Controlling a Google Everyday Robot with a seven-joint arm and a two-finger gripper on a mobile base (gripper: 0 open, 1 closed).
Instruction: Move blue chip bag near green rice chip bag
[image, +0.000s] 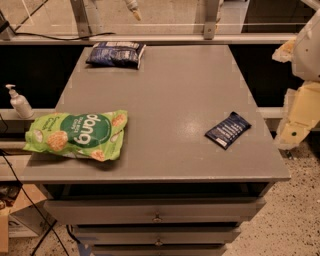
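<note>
The blue chip bag (115, 54) is puffy and dark blue with white markings, and lies at the far left corner of the grey table (175, 100). The green rice chip bag (77, 135) is large and lime green with a dark green circle; it lies flat at the near left, overhanging the left edge. My gripper (284, 51) and arm are at the right edge of the view, off the table's right side, far from both bags and holding nothing that I can see.
A small flat navy packet (227, 130) with white text lies near the table's right edge. A white pump bottle (20, 102) stands on a ledge to the left. Drawers (155, 212) sit under the tabletop. A glass rail runs behind the table.
</note>
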